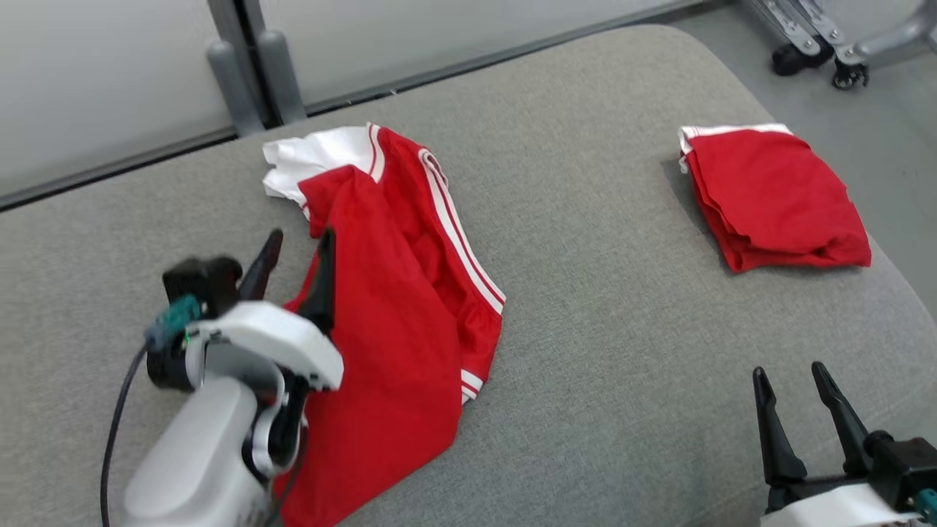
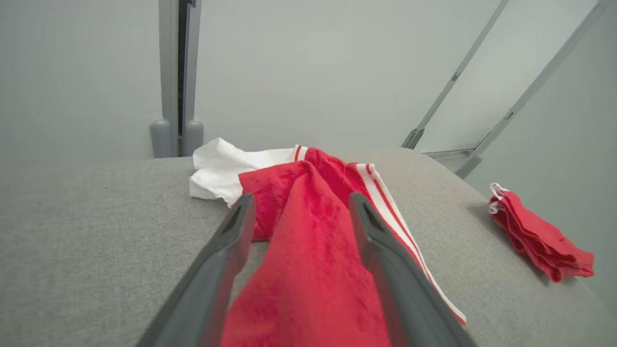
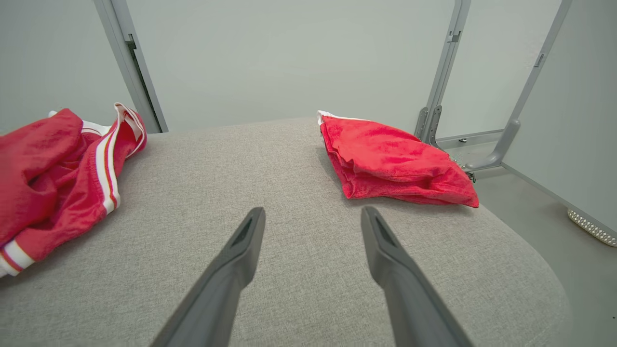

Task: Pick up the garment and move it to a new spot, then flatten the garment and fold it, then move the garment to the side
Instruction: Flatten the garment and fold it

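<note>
Left end effector [image 1: 301, 238], jaws wide, hovers above the crumpled garment's left edge toward the cushion's [image 1: 600, 329] far-left corner, gripping nothing; right end effector [image 1: 789, 368] open, empty; lifting away won't drag it.

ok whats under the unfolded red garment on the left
The garment lies on the grey cushion, bare all around it. At its far end white cloth pokes out from under it. Anything else beneath the red cloth is covered.
</note>
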